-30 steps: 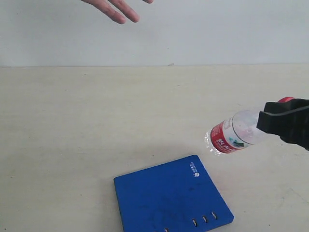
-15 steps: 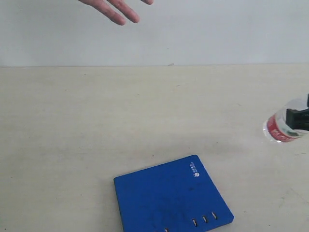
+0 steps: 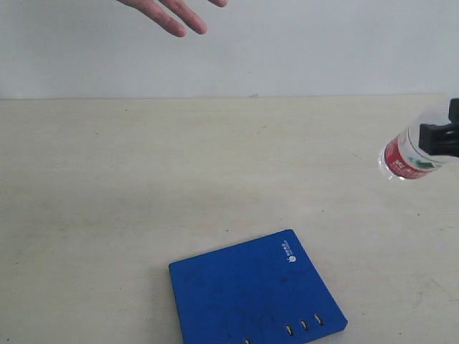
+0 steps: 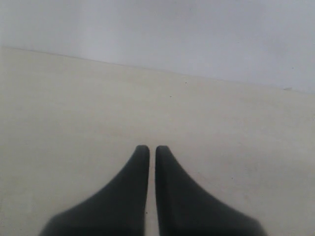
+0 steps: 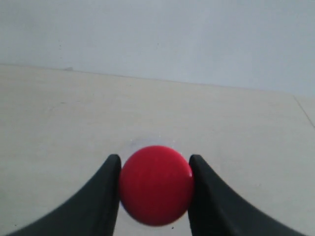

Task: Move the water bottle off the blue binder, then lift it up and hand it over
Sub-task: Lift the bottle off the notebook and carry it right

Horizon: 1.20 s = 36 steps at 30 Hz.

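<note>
Water bottle (image 3: 403, 159) clear, red-white label, red cap, tilted, clamped in right hand (image 5: 155, 160); left hand (image 4: 152, 149) closed, empty.

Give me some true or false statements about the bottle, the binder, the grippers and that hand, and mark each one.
1. The water bottle rests on the blue binder. False: it is held apart from the binder, near the right edge of the exterior view.
2. The right gripper is shut on the water bottle. True.
3. The left gripper stands wide open. False: its jaws are shut with nothing between them.
4. A person's hand shows at the top edge of the exterior view. True.
5. The blue binder stands upright on its spine. False: it lies flat on the table.
</note>
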### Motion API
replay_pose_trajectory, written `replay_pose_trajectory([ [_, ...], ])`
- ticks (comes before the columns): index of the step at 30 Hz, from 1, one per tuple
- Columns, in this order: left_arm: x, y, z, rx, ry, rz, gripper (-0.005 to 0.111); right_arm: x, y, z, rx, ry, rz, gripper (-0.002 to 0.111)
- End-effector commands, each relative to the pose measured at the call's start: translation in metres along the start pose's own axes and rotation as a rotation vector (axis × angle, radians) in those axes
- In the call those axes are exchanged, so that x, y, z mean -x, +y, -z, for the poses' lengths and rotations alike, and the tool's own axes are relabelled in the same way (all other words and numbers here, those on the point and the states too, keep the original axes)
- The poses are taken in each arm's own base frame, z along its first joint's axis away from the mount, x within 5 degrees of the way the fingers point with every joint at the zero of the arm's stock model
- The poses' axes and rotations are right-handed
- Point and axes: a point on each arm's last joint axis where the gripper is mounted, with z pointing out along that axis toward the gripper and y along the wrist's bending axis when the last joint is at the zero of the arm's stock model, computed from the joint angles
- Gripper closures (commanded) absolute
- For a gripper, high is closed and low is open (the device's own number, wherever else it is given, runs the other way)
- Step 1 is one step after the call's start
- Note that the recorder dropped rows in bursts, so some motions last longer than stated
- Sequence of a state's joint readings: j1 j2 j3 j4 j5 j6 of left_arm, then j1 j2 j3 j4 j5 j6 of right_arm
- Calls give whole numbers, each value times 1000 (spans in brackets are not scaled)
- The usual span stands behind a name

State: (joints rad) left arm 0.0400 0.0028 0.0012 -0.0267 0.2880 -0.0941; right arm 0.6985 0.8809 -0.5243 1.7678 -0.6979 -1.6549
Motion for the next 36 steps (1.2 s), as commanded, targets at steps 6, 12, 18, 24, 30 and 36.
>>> replay_pose_trajectory([
  [6, 1, 0, 0, -5, -6, 16, 102, -13, -7, 0, -52, 22, 224, 108],
  [12, 1, 0, 0, -5, -6, 16, 102, -21, 13, 0, 173, 20, 93, 108],
  [18, 1, 0, 0, -5, -6, 16, 102, -21, 12, 0, 162, 27, 15, 108],
  [24, 1, 0, 0, -5, -6, 16, 102, -21, 1, -1, 31, 32, 19, 108],
  [30, 1, 0, 0, -5, -6, 16, 102, -21, -12, -1, -104, 41, 95, 108],
  [36, 1, 0, 0, -5, -6, 16, 102, -49, -8, -3, -37, 101, 56, 108],
])
